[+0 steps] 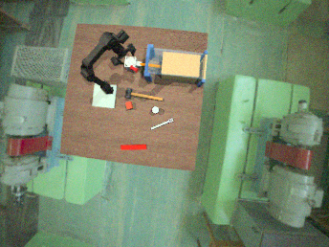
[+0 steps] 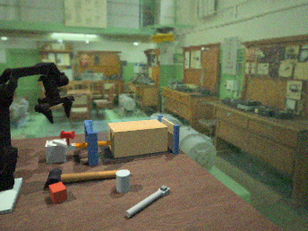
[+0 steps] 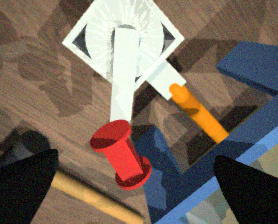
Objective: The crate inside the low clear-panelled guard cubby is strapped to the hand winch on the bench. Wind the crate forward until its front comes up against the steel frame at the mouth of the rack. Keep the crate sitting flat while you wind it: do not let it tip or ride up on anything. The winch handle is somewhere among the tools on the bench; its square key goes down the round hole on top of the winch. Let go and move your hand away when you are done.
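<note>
A: Where's the gripper (image 2: 55, 110)?

B: Upper left of the ext view, hanging in the air above the winch (image 2: 55, 151). Fingers spread wide apart, nothing btwn them. In the wrist view the two dark fingertips sit in the bottom corners, well apart.

A: Handle?

B: Crank handle (image 3: 124, 77) is seated on top of the winch; pale bar runs from the round drum down-frame to a red knob (image 3: 122, 155). In the ext view the red knob (image 2: 67, 135) sticks up just right of the winch block.

A: And the crate?

B: Tan crate (image 2: 138, 137), center of the ext view, sitting flat btwn blue frame posts. Front blue post (image 2: 91, 141) stands just left of it; can't tell if crate face touches it. Orange strap (image 2: 86, 144) runs from winch past that post toward the crate. From the top view, crate (image 1: 181, 64) is upper right of the bench (image 1: 182, 141), right of the winch (image 1: 129, 61).

A: Other stuff?

B: Lower in the ext frame: hammer (image 2: 87, 176) w/ wooden shaft, small red cube (image 2: 57, 192), grey cylinder (image 2: 123, 181), grey wrench-like bar (image 2: 148, 201). Top view also shows a flat red strip (image 1: 133, 146) near the bench's bottom edge, and a white base plate (image 1: 101, 101) under the arm.
</note>
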Available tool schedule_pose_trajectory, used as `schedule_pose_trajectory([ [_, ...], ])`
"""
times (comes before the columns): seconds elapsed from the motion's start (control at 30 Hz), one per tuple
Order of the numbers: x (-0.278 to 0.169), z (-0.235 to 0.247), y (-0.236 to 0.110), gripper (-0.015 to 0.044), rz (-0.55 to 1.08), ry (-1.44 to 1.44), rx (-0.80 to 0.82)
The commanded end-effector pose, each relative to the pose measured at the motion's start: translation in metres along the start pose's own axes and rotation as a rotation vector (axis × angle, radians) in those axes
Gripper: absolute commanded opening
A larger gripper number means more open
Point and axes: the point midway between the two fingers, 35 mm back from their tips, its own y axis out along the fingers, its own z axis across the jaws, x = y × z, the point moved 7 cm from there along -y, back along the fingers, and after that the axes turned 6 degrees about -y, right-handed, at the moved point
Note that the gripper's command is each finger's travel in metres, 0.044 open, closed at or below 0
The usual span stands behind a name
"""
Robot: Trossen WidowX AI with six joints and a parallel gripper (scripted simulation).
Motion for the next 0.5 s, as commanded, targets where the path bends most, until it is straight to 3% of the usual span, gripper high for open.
schedule_pose_trajectory([
  [0.0, 0.0, 0.0002, -0.0004, 0.044, -0.003, -0.004, 0.002],
  [0.2, 0.0, 0.0, -0.0001, 0.044, 0.0, 0.0, 0.0],
  [0.47, 0.0, 0.0, -0.0001, 0.023, 0.0, 0.0, 0.0],
])
